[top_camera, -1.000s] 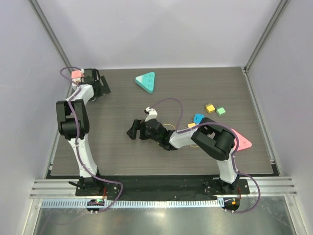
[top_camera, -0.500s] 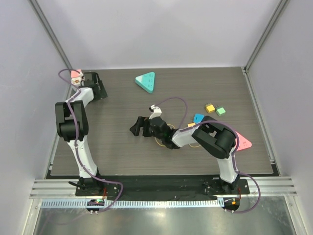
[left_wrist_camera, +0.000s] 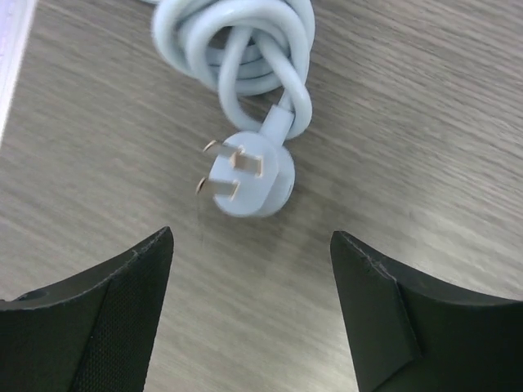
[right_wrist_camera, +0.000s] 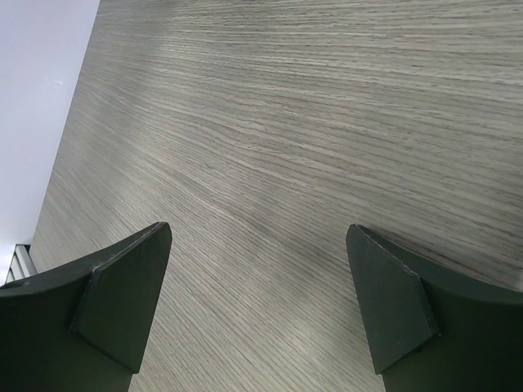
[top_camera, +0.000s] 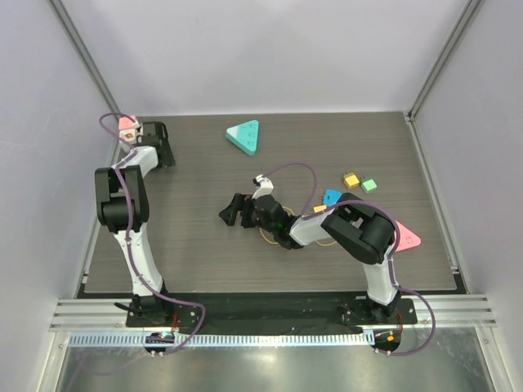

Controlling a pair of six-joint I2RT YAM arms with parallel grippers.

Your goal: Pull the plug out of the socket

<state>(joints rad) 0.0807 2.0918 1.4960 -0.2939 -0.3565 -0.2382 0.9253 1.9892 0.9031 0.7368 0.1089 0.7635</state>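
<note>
Found the plug (left_wrist_camera: 248, 181) lying flat on the table (left_wrist_camera: 425, 122), its flat prongs bare and pointing left in the left wrist view (two prongs were clear, a third I couldn't confirm). It was pale grey with a round body. Its cable (left_wrist_camera: 237, 41) ran up from the neck into a tight coil just behind it, also on the table. Over it, the left gripper (left_wrist_camera: 251, 237) had its jaws spread wide and held nothing. The plug sat just beyond the fingers (left_wrist_camera: 122, 310), roughly centred on the gap, and neither one touched it. In the top view the left arm reached into the far-left corner of the table, and the plug itself was hidden under the arm's head there. Near the table's middle, the right gripper (right_wrist_camera: 258, 231) also had its jaws wide apart, with only wood grain showing between them. Loose parts lay elsewhere, well away from the plug: a teal triangle (top_camera: 245, 135) toward the far edge, and a yellow block (top_camera: 351, 180) and green block (top_camera: 369, 185) side by side on the right. A blue block (top_camera: 331, 197) sat just in front of those, and a pink triangle (top_camera: 406, 238) was partly hidden behind the right arm's elbow.
</note>
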